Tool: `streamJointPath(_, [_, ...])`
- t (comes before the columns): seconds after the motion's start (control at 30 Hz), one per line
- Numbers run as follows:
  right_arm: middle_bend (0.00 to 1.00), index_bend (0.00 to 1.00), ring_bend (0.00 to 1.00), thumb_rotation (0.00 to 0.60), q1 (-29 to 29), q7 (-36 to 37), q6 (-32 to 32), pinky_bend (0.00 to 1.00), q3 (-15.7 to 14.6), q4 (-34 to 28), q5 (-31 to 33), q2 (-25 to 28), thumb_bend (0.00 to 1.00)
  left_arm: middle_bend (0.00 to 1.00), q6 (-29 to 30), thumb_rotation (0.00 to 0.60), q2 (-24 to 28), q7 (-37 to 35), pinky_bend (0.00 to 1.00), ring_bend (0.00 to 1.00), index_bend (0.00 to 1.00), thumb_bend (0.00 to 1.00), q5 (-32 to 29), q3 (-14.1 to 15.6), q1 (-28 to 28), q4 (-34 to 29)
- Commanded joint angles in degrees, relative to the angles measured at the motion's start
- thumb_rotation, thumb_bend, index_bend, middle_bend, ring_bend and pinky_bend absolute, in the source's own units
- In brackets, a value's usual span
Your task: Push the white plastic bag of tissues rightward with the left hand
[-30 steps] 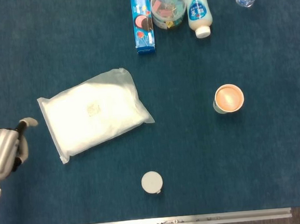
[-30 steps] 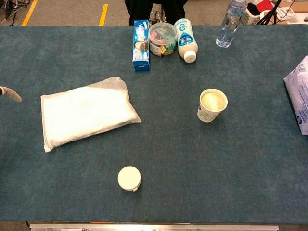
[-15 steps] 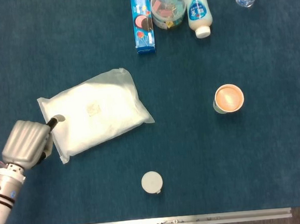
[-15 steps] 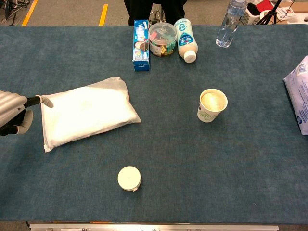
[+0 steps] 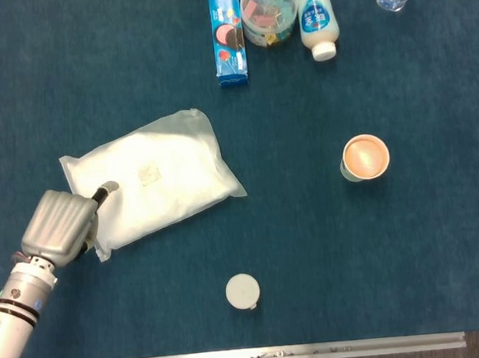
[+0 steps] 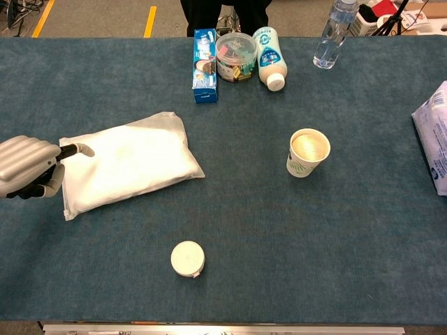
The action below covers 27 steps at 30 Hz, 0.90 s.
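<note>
The white plastic bag of tissues (image 5: 152,177) (image 6: 126,162) lies flat and slanted on the blue cloth, left of centre. My left hand (image 5: 61,225) (image 6: 26,166) is at the bag's left end, its fingers curled in with nothing held. One fingertip (image 5: 107,188) reaches over the bag's left edge and rests on it. My right hand shows in neither view.
A paper cup of drink (image 5: 365,157) (image 6: 308,152) stands to the right. A round white lid (image 5: 242,291) lies near the front edge. At the back lie a blue box (image 5: 227,31), a clear tub of clips (image 5: 269,11), a white bottle (image 5: 314,14) and a water bottle (image 6: 331,33). A printed bag (image 6: 433,136) sits far right.
My left hand has come in from the left edge rightward up to the bag's left end, its fingertip now over the bag. The bag has barely shifted.
</note>
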Motion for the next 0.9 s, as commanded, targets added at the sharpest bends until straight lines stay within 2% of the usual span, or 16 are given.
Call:
streamJointPath(0.03, [0.45, 0.36, 0.28, 0.6, 0.0, 0.0, 0.0, 0.37, 0.0, 0.0, 0.0, 0.0, 0.21, 1.0, 0.2, 0.6, -0.7, 1.0, 0.86, 0.87, 0.19, 1.0, 0.0, 0.9, 0.1, 0.3])
streamJointPath(0.37, [0.45, 0.36, 0.28, 0.6, -0.1, -0.1, 0.0, 0.37, 0.0, 0.0, -0.2, 0.0, 0.21, 1.0, -1.7, 0.6, -3.3, 2.6, 0.87, 0.87, 0.2, 1.0, -0.6, 4.5, 0.5, 2.6])
streamJointPath(0.5, [0.45, 0.36, 0.28, 0.6, -0.1, 0.2, 0.2, 0.37, 0.1, 0.0, -0.1, 0.1, 0.21, 1.0, -1.8, 0.6, -3.8, 2.3, 0.87, 0.87, 0.2, 1.0, -0.3, 4.4, 0.1, 2.8])
streamJointPath(0.7, [0.45, 0.36, 0.28, 0.6, -0.1, 0.2, 0.1, 0.37, 0.1, 0.0, -0.1, 0.1, 0.21, 1.0, 0.0, 0.6, -3.1, 1.4, 0.87, 0.88, 0.2, 1.0, 3.3, 3.2, -1.3, -0.7])
streamJointPath(0.9, [0.45, 0.36, 0.28, 0.6, -0.1, 0.2, 0.1, 0.37, 0.1, -0.1, -0.2, 0.1, 0.21, 1.0, 0.4, 0.6, -2.4, 2.5, 0.87, 0.88, 0.2, 1.0, 2.5, 3.9, -1.0, -1.3])
